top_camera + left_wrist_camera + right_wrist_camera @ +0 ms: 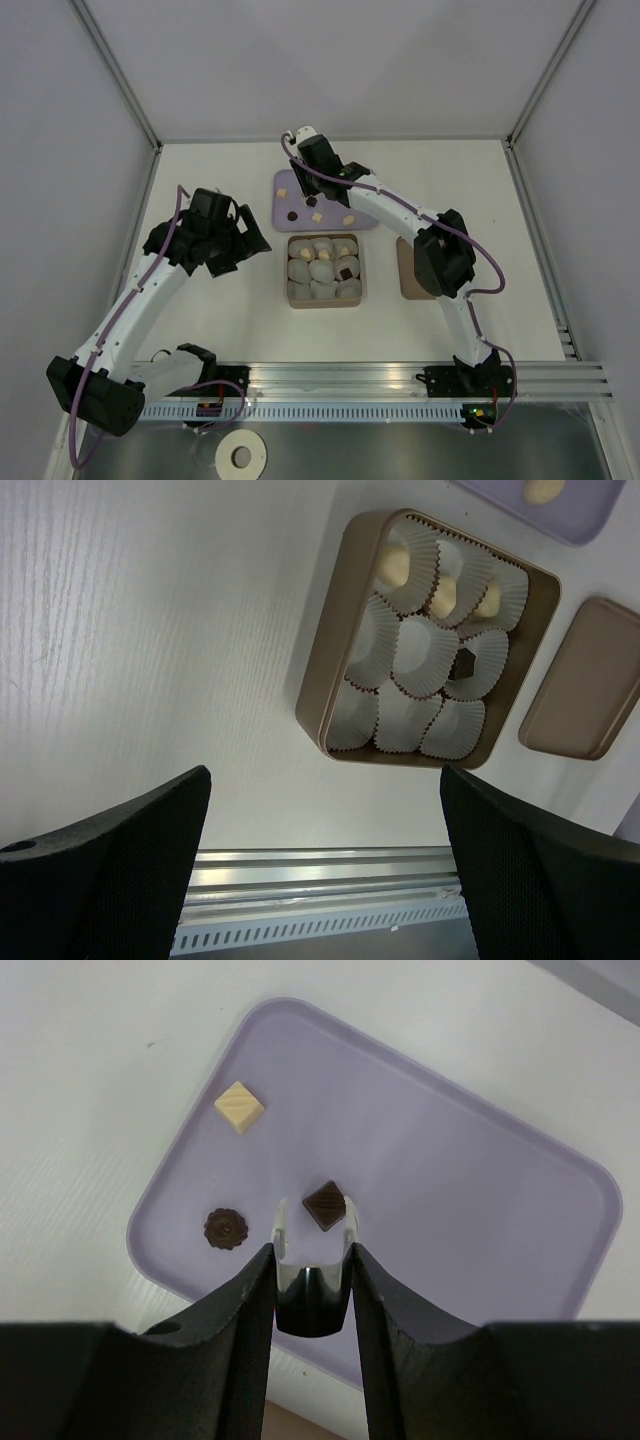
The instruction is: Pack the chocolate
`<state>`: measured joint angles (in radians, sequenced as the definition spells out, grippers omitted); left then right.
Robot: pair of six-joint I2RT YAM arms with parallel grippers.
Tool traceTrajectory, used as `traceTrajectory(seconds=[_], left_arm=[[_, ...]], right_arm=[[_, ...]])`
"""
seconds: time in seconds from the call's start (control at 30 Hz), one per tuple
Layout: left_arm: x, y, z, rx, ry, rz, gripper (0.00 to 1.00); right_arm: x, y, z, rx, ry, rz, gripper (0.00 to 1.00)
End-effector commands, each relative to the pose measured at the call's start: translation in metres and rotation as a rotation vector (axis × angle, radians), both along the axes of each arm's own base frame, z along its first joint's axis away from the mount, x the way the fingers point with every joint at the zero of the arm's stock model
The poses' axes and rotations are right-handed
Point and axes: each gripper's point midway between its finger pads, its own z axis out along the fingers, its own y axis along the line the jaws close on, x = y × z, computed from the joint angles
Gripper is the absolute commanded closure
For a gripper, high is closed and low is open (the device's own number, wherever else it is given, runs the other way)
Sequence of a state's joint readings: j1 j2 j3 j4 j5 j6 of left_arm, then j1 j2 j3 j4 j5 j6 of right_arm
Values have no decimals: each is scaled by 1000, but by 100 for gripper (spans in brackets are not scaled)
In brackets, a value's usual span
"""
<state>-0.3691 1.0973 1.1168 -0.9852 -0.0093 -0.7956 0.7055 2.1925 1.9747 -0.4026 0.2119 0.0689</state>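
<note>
Several chocolate pieces lie on the lilac tray: a cream square, a dark round one and a dark square. My right gripper is shut on small tongs, and the tongs' pale tips straddle the dark square just above the tray. From above, the right gripper hangs over the tray's left half. The tan box holds white paper cups; three hold cream pieces and one a dark piece. My left gripper is open, empty, left of the box.
A flat brown lid lies right of the box, partly under the right arm in the top view. A metal rail runs along the table's near edge. Grey walls close in the table at the left, back and right.
</note>
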Motion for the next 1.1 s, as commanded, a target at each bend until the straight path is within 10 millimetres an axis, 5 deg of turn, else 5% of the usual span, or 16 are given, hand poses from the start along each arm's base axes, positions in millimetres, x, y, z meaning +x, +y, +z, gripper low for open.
traceTrajectory(seconds=[0.0, 1.07], left_arm=[[4, 2, -1, 27, -21, -17, 0], [8, 3, -7, 47, -15, -15, 0]], right_arm=[[19, 7, 27, 37, -79, 23, 59], [36, 2, -13, 4, -38, 4, 59]])
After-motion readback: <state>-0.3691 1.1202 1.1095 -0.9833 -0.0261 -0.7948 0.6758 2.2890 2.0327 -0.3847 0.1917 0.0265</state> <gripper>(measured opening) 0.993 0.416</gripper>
